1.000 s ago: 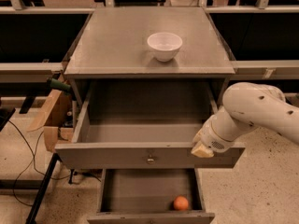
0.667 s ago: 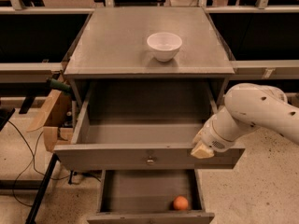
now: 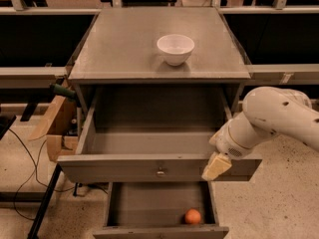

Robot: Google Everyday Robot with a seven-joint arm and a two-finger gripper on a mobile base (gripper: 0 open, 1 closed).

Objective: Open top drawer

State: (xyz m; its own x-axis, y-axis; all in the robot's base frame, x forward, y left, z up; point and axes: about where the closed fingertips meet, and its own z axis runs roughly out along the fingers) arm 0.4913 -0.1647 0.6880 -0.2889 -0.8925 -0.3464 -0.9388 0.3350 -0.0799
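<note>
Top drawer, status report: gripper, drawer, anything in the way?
Gripper at front of top drawer, right of the knob. Top drawer pulled well out. Nothing blocking it; lower drawer also open, orange ball inside.

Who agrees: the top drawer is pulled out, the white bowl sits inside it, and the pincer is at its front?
Wrong: in the camera view the white bowl sits on the cabinet top, not inside. The top drawer is pulled out, with the pincer at its front.
</note>
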